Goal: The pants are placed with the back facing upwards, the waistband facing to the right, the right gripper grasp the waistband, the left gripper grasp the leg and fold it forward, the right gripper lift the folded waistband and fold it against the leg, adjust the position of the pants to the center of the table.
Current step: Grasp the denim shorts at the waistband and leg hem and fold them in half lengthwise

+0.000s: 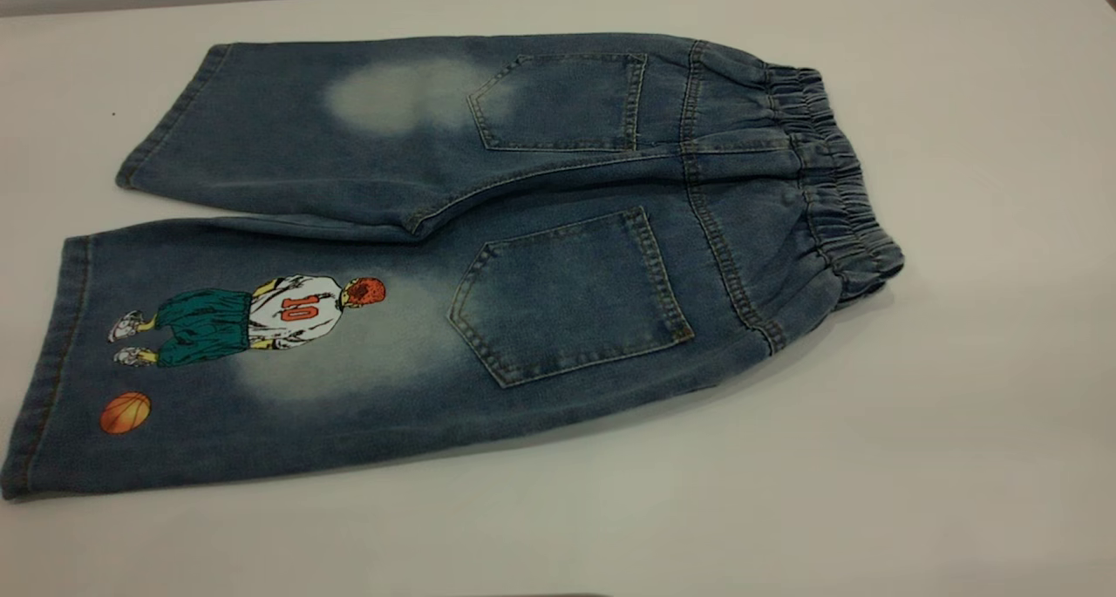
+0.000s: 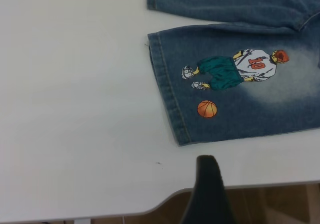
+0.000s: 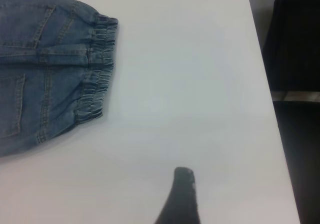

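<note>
The pants (image 1: 558, 231) lie flat on the table (image 1: 959, 457), back side up with both patch pockets showing. The gathered waistband (image 1: 837, 187) points right. The leg (image 1: 261, 362) with the number 10 player print lies at the near left, and the plain leg lies behind it. No gripper appears in the exterior view. In the left wrist view a black part of my left gripper (image 2: 207, 186) hangs over the table's near edge, apart from the leg's (image 2: 240, 88) hem. In the right wrist view my right gripper (image 3: 182, 196) hovers over bare table, well off the waistband (image 3: 97, 73).
The table's edge (image 2: 250, 186) runs just under my left gripper, with brown floor beyond it. A dark object (image 3: 295, 58) stands past the table's right edge. Bare tabletop (image 3: 200, 83) spreads to the right of the waistband.
</note>
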